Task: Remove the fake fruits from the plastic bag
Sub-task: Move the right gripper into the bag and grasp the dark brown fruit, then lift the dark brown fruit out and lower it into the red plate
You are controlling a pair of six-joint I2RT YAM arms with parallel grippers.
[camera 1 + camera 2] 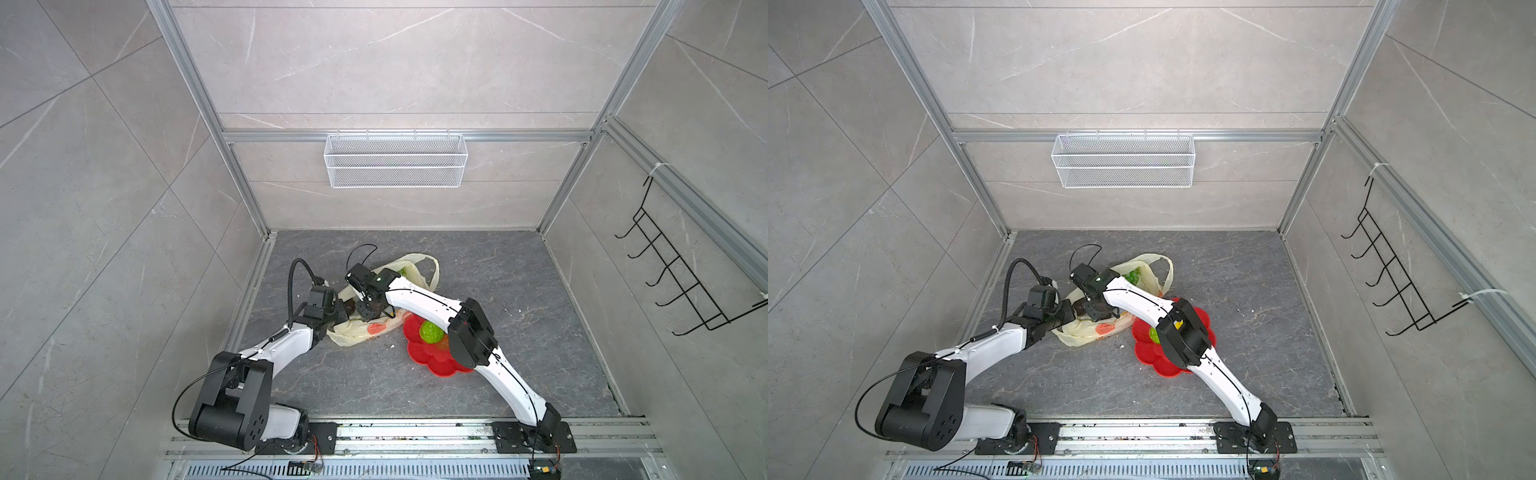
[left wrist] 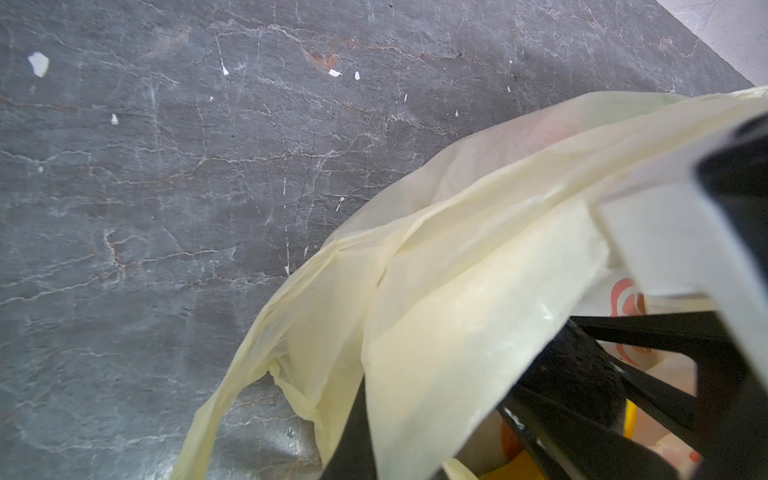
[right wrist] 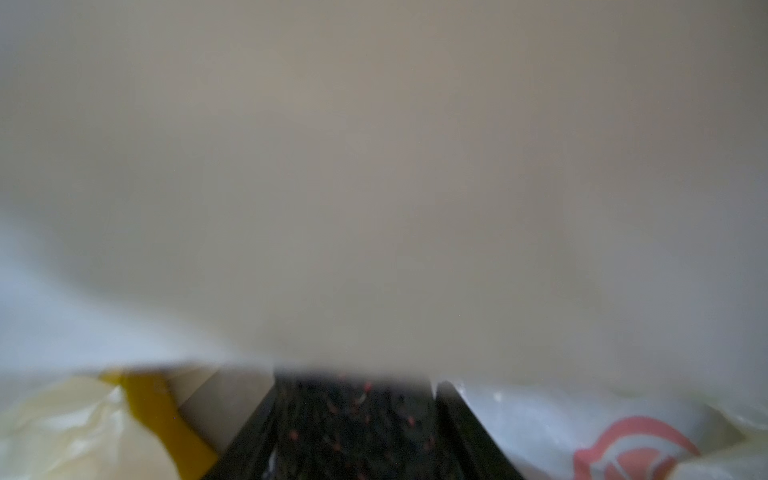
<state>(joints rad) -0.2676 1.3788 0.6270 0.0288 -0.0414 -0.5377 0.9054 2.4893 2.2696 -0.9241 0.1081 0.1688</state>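
Note:
The plastic bag lies crumpled on the dark floor, handles toward the back. My left gripper is shut on the bag's film at its left edge. Reaching into the bag's mouth, my right gripper is closed around a dark speckled avocado that fills the gap between its fingers. A yellow fruit lies beside it in the bag. Green grapes show through the bag. A bumpy lime-green fruit sits on the red plate.
The red flower-shaped plate lies right of the bag, partly under the right arm. A white wire basket hangs on the back wall. A black hook rack is on the right wall. Bag film blurs most of the right wrist view.

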